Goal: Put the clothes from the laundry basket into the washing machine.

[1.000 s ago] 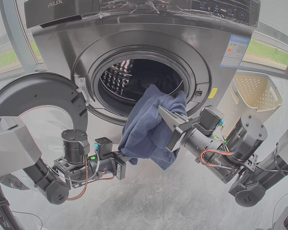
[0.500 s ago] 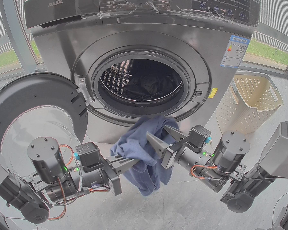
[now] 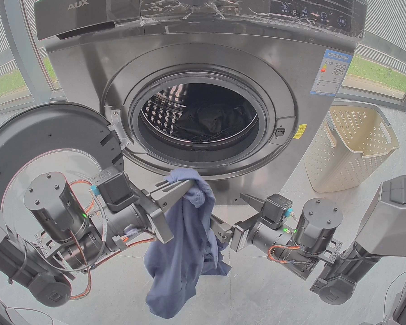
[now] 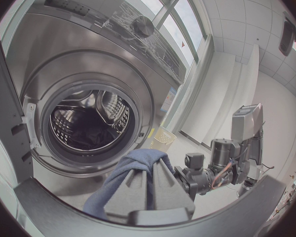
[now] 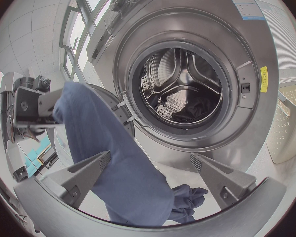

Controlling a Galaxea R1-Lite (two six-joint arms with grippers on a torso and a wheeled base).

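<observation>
One round grey door [image 3: 45,132] with a clear window stands swung fully open at the far left, hinged to the silver front-loading washing machine [image 3: 257,59]. Just right of the door, the left gripper [image 3: 185,187] is raised in front of the machine's lower front panel, below the drum opening. Its fingers are clamped together on the top fold of a blue fabric garment [image 3: 180,258]; the left wrist view confirms cloth pinched between the two fingers [image 4: 139,185].

The garment hangs straight down from that grip, outside the machine, toward the grey marbled floor [image 3: 266,294]. Whether its lower end touches the floor cannot be determined.

The drum opening [image 3: 198,113] is above the garment and unobstructed. A dark heap of clothing [image 3: 212,120] lies inside the drum at its bottom.

To the right of the hanging cloth, the right gripper [image 3: 232,213] is held low, fingers spread wide and holding nothing. The garment hangs against one finger [image 5: 85,171]; the other stands apart from it.

A cream perforated plastic laundry basket [image 3: 352,150] stands on the floor at the machine's right side, upright, its opening facing up.
</observation>
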